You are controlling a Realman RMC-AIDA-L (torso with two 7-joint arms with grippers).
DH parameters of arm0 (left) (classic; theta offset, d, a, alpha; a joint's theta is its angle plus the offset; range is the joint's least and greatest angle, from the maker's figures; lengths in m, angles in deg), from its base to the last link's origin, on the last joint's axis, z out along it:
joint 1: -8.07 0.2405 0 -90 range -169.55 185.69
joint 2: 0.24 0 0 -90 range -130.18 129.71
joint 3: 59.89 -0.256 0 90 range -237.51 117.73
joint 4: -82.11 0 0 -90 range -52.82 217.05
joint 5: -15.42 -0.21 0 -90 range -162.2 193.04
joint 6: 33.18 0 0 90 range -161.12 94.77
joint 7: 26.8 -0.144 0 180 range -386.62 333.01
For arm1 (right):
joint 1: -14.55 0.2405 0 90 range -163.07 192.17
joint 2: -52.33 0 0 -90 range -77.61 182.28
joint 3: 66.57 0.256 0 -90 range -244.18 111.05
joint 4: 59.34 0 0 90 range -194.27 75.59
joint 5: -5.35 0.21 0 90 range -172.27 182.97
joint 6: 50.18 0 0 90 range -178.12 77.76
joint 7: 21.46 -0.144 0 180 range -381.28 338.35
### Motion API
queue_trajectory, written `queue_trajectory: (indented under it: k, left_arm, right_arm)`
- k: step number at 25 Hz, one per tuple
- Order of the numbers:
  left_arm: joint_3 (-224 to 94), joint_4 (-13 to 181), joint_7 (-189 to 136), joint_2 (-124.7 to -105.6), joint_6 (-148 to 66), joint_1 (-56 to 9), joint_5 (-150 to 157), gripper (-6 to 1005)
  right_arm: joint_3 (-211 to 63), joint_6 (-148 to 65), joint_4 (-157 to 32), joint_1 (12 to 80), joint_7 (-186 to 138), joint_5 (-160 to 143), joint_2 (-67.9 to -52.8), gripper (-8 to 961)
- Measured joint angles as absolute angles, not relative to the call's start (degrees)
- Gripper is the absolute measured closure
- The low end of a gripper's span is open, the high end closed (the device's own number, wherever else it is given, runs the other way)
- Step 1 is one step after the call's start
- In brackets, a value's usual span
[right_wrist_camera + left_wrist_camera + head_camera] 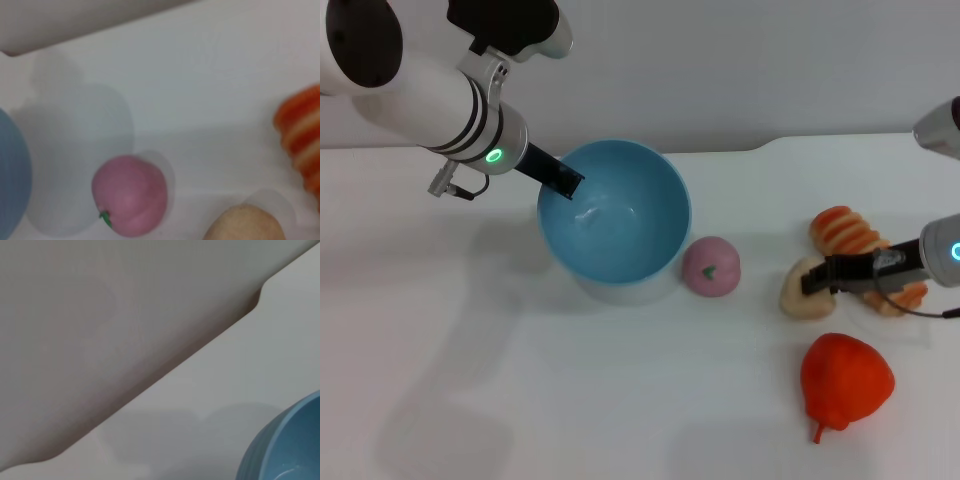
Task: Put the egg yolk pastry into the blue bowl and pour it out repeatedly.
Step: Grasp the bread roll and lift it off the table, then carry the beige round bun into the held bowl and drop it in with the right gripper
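Nearest the robot's head camera, a red-orange pepper-shaped toy [846, 378] lies on the white table [620, 400], to the robot's right. Just beyond it, the right gripper [817, 277] reaches in from the right edge, its dark fingers [840, 270] set on the egg yolk pastry [804, 291], a pale beige lump resting on the table; whether they have truly clamped it cannot be told. The striped orange bread [855, 240] lies just behind the pastry, not quite touching it, partly under the gripper. Toward the centre sits a pink bun [711, 266] with a green mark, just beside the blue bowl [620, 215] (the wrist camera on the right arm shows the bun clearly, with the pastry's edge [245, 224] near it). The bowl is tilted toward the camera, its inside bare of food. At its far left rim the left gripper [560, 181] has a dark finger over the edge, seemingly pinching the wall. The grey wall [720, 60] rises behind the table.
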State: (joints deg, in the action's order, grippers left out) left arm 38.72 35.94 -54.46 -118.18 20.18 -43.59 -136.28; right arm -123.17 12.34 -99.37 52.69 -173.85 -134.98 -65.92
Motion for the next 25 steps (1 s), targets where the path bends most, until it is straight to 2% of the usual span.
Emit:
queue_trajectory:
  k: [16,25]
  left_arm:
    - [37.9,35.6,-54.6,-118.19,19.6,-44.2,-136.3,999]
    - [34.2,35.6,-54.3,-118.31,20.1,-45.3,-135.9,1000]
  right_arm:
    - [-128.3,17.6,-114.0,53.4,-164.5,-117.4,-66.06,831]
    - [-133.8,16.3,-112.1,61.1,-164.0,-116.0,-66.13,917]
